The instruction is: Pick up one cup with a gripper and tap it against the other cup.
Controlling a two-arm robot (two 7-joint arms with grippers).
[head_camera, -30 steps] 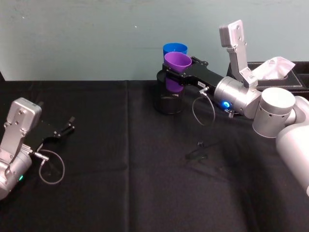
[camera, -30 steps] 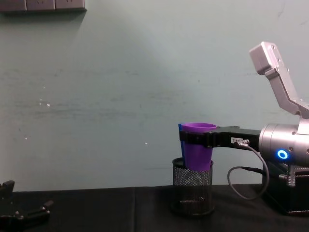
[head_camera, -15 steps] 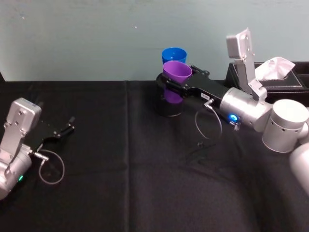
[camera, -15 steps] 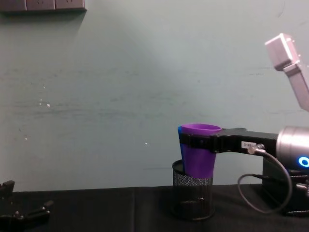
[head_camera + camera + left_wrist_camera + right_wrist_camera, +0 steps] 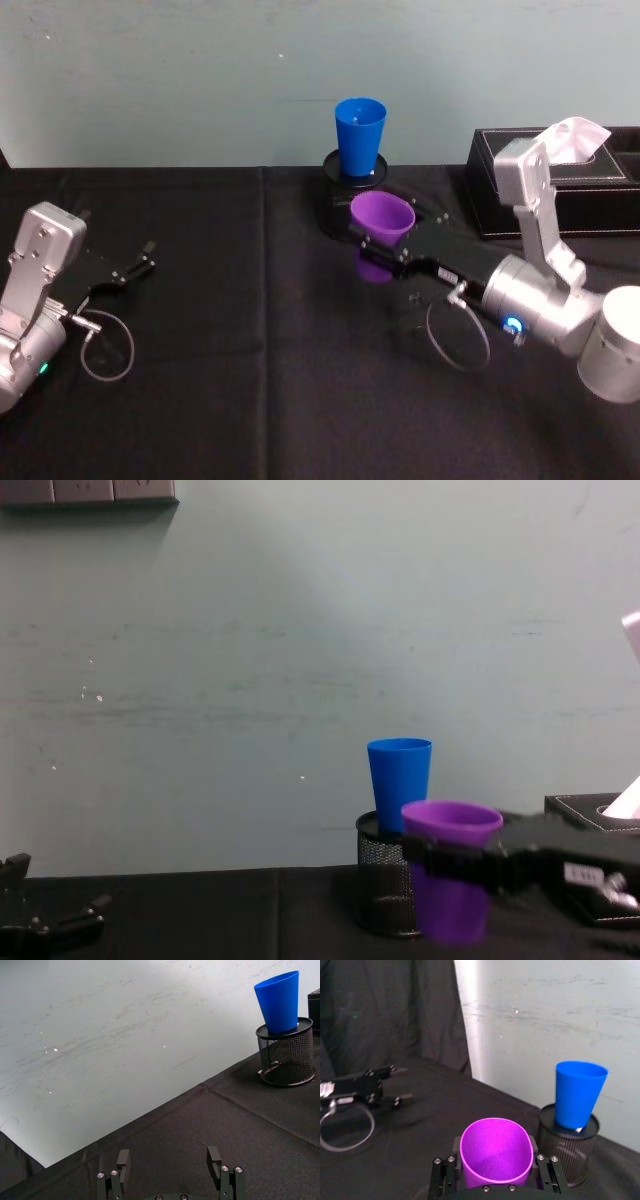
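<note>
The right pincer (image 5: 385,247) is clamped on the purple cup (image 5: 381,221), one flat finger on each side of the wall just below the rolled rim, as the right wrist view shows. The cup is held upright, mouth up and narrow base down, so its long axis is vertical, and it hangs just clear of the black worktop (image 5: 250,400) rather than resting on it.

A second ago this cup was high up and pressed against the blue cup (image 5: 360,136), nearly hiding it from the chest camera. Now the arm has drawn back toward the robot and come down, so the two cups are well apart and the blue one stands fully exposed. I judge that the tap has probably been made and that this is the retreat after it; what remains would be setting the purple cup down.

The blue cup sits upright, mouth up, its base standing on the upturned black mesh pen holder (image 5: 352,185) near the middle of the worktop's far edge, by the wall. To the right of it along that edge is a dark tissue box (image 5: 550,190).

The left pincer (image 5: 130,270) lies parked near the worktop's left edge, its fingers spread and empty.
</note>
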